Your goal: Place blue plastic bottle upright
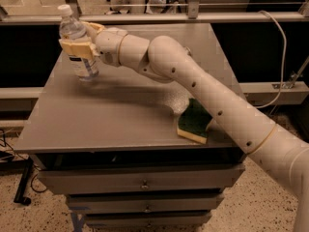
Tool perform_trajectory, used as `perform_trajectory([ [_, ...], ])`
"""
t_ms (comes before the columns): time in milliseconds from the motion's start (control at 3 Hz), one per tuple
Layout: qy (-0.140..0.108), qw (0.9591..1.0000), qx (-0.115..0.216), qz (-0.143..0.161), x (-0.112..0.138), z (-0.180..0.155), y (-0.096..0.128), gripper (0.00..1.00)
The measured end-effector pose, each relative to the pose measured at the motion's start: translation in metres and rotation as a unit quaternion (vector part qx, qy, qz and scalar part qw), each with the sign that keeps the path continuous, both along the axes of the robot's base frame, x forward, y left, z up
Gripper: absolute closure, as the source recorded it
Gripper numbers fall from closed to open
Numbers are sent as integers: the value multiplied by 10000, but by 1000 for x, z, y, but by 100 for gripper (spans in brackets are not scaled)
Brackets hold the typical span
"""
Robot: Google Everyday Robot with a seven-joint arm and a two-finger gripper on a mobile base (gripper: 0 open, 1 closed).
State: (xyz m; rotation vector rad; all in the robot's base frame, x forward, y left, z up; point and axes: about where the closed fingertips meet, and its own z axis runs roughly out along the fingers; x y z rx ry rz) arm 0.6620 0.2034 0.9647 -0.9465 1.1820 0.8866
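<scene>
The blue plastic bottle (77,42) is a clear water bottle with a white screw cap and a pale label. It stands nearly upright, leaning slightly left, at the far left of the grey table (116,115), its base on or just above the top. My gripper (79,46) is shut on the bottle's middle, its cream fingers (76,47) wrapped around the label. The white arm (203,91) reaches in from the lower right across the table.
A green and yellow sponge (194,121) lies near the table's front right, partly under the arm. Drawers (140,182) sit below the tabletop. A metal rail (193,16) runs behind the table. A cable (280,47) hangs at the right.
</scene>
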Motion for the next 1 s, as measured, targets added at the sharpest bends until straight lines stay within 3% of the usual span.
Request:
perform_trajectory([
  [667, -153, 9998, -128, 97, -8, -8, -1, 100],
  [1000, -147, 9995, -263, 100, -12, -12, -2, 84],
])
